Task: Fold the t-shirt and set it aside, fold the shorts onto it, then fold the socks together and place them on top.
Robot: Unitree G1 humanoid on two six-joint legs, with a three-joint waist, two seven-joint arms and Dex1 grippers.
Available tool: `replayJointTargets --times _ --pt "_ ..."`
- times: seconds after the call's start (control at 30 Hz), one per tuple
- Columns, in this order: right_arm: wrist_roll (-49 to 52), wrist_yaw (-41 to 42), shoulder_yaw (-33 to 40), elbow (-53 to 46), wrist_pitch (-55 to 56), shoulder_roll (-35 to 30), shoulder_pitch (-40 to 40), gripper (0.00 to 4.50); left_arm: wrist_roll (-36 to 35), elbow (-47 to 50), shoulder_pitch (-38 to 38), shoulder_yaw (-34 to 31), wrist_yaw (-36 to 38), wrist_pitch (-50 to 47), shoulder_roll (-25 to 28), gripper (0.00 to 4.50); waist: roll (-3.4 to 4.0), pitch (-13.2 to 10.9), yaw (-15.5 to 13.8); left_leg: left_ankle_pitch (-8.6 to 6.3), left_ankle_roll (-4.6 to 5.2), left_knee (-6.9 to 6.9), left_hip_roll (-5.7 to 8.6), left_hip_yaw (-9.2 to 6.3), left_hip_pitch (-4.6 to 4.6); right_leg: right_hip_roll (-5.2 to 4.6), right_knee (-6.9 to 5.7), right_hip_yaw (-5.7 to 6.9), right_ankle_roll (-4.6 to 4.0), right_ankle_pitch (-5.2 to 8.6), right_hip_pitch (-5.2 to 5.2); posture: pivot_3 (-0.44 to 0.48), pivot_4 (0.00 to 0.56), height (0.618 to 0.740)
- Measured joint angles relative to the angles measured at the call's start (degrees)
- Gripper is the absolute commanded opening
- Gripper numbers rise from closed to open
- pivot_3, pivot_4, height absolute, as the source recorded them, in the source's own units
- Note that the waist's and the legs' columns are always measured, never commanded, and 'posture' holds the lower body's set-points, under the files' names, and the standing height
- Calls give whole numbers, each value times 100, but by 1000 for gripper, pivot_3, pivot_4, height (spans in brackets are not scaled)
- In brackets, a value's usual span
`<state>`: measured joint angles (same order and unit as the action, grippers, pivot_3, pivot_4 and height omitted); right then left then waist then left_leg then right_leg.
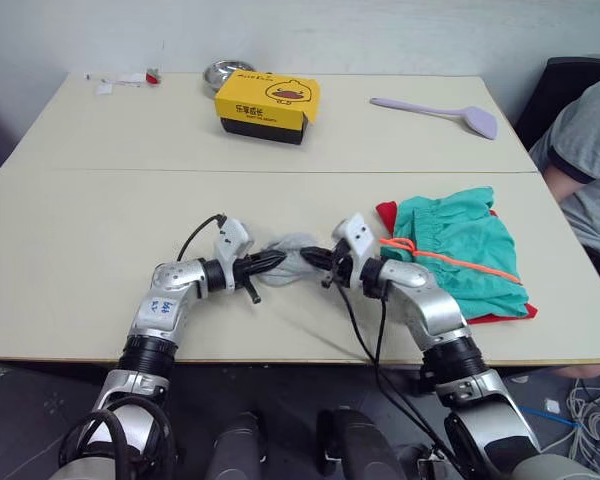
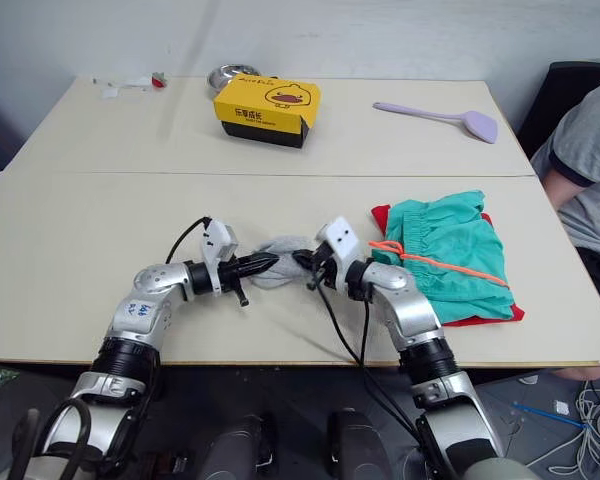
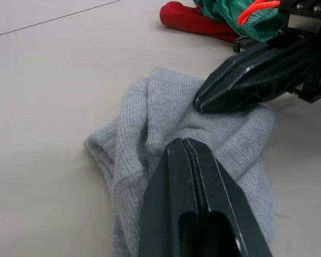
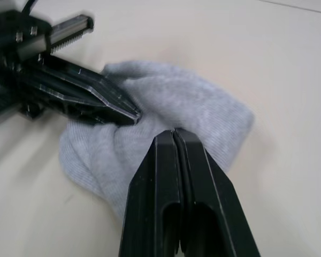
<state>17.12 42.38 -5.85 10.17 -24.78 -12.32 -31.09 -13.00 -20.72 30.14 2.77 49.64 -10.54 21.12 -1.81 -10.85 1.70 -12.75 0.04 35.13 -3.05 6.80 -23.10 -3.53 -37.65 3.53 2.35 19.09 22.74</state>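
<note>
The light grey socks (image 1: 296,247) lie bunched together on the table near its front edge. My left gripper (image 1: 280,259) reaches them from the left and my right gripper (image 1: 314,257) from the right, tips almost meeting over the bundle. In the left wrist view the left gripper (image 3: 184,143) is shut with its tip pinched into creased sock cloth. The right gripper (image 4: 174,133) is shut the same way in the right wrist view. To the right, the teal shorts (image 1: 450,245) with an orange drawstring lie folded on the red t-shirt (image 1: 387,213), which shows at the edges.
At the back of the cream table (image 1: 100,230) stand a yellow box (image 1: 267,105) and a metal bowl (image 1: 225,72). A purple spatula (image 1: 450,112) lies at the back right. A person in a grey shirt (image 1: 585,160) sits at the right edge.
</note>
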Motion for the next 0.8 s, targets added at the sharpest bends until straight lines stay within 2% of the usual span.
replayJointTargets --times 0.07,0.17,0.27,0.37,0.4,0.53,0.63,0.67,0.8 --pt "452 74 238 -383 -424 -33 76 950 -57 76 -109 -55 79 84 16 0 0 0 7 -2 0 -3 0 0 -2 0 3 0 0 0 1 0 150 740" --pt "979 226 425 -925 -1199 -340 41 2096 -210 195 -299 -142 337 428 24 0 2 -1 6 -5 0 -6 -2 -2 -7 0 11 3 -3 2 4 0 150 740" --pt "1570 140 694 -1037 -2527 -708 -304 3139 -887 941 -670 -398 1008 616 109 611 7 -5 28 -6 -1 -7 -6 -1 -17 -1 13 4 -8 2 13 0 150 740" --pt "1943 88 797 -813 -3983 -1204 -980 4252 -1355 1769 -910 -682 1457 552 662 1615 13 -8 50 -6 -3 -10 -10 -1 -15 0 9 6 -25 9 18 0 150 740" --pt "1944 47 809 -614 -4259 -1268 -1180 4500 -1497 1981 -1003 -825 1591 554 824 1942 13 -8 62 -7 -4 -11 -11 -1 -14 2 10 7 -29 11 18 0 150 740" --pt "1810 -114 690 535 -4850 -1112 -1847 4500 -1945 2645 -1516 -1198 1956 316 1437 3254 17 -10 155 -9 -6 -19 -12 3 -18 3 11 6 -36 15 26 0 150 740" --pt "1653 -87 453 1215 -4905 -872 -2109 4500 -2162 3014 -2023 -1467 1995 100 1705 4270 20 -12 171 -9 -5 -23 -12 6 -28 5 12 4 -35 16 39 0 150 740" --pt "1607 -57 392 1335 -4863 -778 -2164 4500 -2240 3119 -2211 -1576 1996 40 1764 4436 20 -12 176 -9 -5 -21 -12 7 -36 6 10 3 -35 16 49 0 150 740" --pt "1455 -73 340 1828 -4752 -348 -2490 4500 -2456 3397 -2876 -1993 2004 -120 1952 4436 19 -11 212 -7 -6 -16 -14 10 -41 8 2 0 -33 14 59 0 150 740"
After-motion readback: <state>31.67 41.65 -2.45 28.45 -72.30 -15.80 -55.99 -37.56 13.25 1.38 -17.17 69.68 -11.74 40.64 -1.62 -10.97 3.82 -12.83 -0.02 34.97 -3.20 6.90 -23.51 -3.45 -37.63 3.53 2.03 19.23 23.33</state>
